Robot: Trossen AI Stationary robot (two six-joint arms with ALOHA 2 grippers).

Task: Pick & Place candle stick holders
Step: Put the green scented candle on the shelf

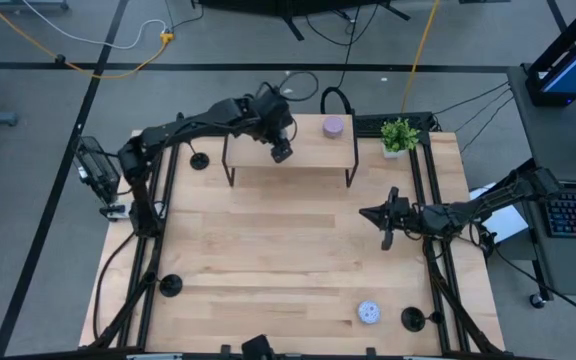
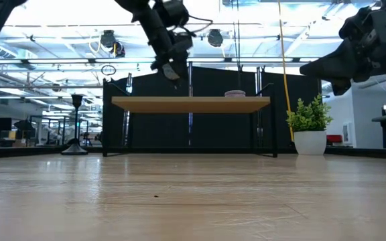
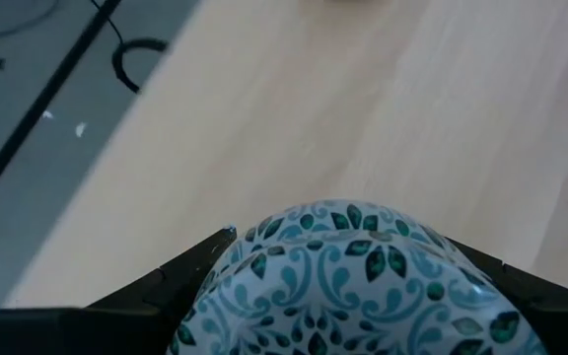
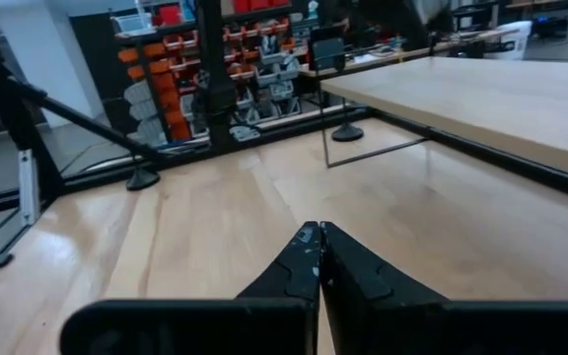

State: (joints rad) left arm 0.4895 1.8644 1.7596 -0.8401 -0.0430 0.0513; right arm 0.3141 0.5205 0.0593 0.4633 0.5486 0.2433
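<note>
Three black candle stick holders stand on their disc bases on the wooden table: one at the far left (image 1: 199, 160), also in the low view (image 2: 76, 127), one near left (image 1: 170, 286), one near right (image 1: 412, 320). No gripper touches them. My left gripper (image 1: 281, 152) hangs above a small raised shelf (image 1: 288, 160) at the far middle, shut on a round white piece with a teal leaf pattern (image 3: 343, 286). My right gripper (image 1: 383, 216) waits shut and level at the table's right, holding nothing. My left gripper pinches the round patterned piece by its two opposite sides (image 3: 237, 258) between its two fingers. The fingers slant down from the table's left side. The piece is lifted clear above the shelf's top.
A lavender puck (image 1: 334, 126) lies on the shelf's right part. A potted plant (image 1: 399, 135) stands at the far right. A pale round puck (image 1: 369, 312) lies near the front edge. Black frame rails (image 1: 438, 280) run along both table sides.
</note>
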